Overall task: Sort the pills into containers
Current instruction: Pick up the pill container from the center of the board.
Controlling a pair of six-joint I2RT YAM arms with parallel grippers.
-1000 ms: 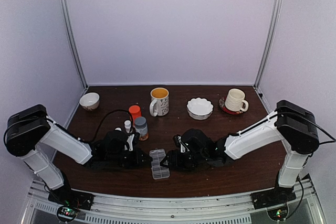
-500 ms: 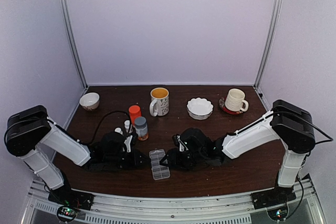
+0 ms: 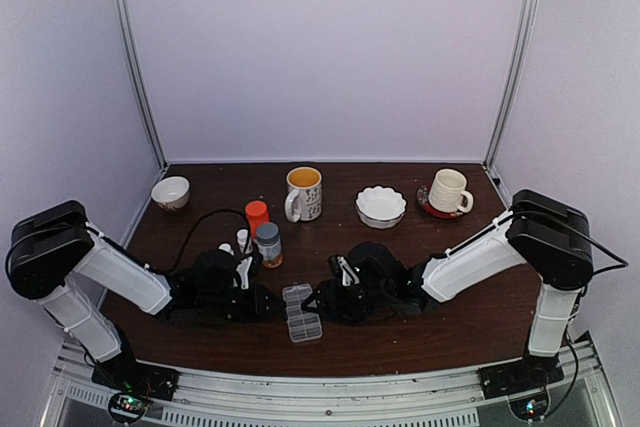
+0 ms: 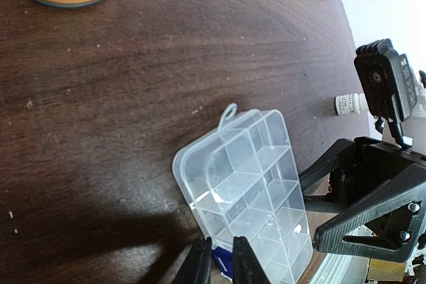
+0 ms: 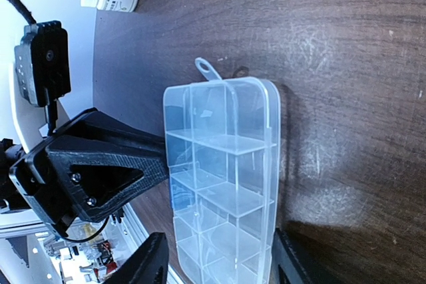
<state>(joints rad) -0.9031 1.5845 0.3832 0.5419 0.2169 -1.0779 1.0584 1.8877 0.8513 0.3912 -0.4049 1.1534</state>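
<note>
- Left gripper [image 4: 221,265]: nearly closed at the edge of the box [image 4: 243,184]; I cannot tell whether it is pinching it.
- Box, front-middle of the table [image 3: 480,322]: probably light, stiff and slick, so likely to skid; best grasped across its narrow width.
- Right gripper [image 5: 219,261]: spread astride the box's end, not clamping.
- The wrist views show empty compartments [image 5: 219,164]; the overhead view does too. No pills visible.

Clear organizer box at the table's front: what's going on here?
Both arms are working on the clear, flat plastic organizer box on the dark wooden table. The right gripper has open fingers straddling one end of it. The left gripper, nearly closed, sits at the box's edge; whether it pinches is unclear. No pills show in the compartments.
</note>
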